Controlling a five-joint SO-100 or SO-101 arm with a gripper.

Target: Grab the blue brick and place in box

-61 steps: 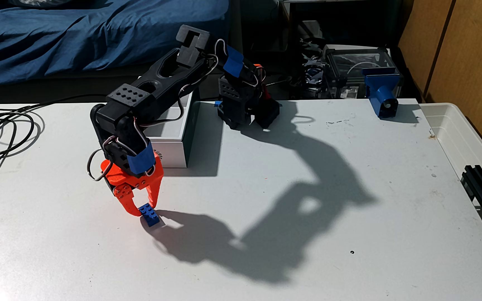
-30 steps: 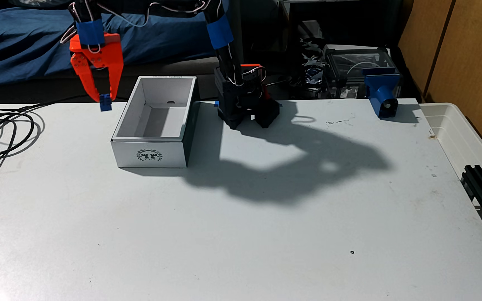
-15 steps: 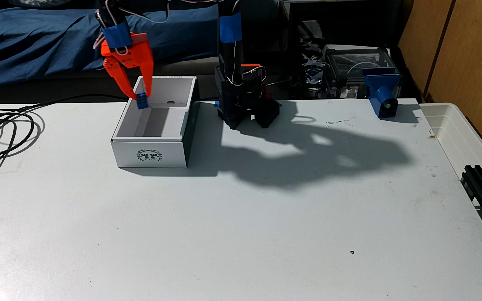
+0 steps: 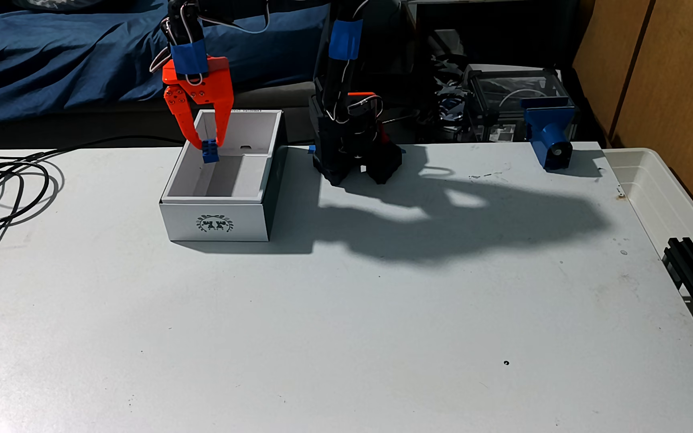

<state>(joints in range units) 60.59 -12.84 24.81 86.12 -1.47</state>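
arm (image 4: 220, 8) cut off by top edge

Black arm (image 4: 336, 100), blue tape bands, white cables; orange tool (image 4: 210, 143) w/ screws.

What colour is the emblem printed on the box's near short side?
Dark, greenish-black, a wreath-like emblem on the white rectangular cardboard box, clearest in the fixed view.

orange hand (image 4: 210, 143), blue brick (image 4: 210, 151), white box (image 4: 215, 222)
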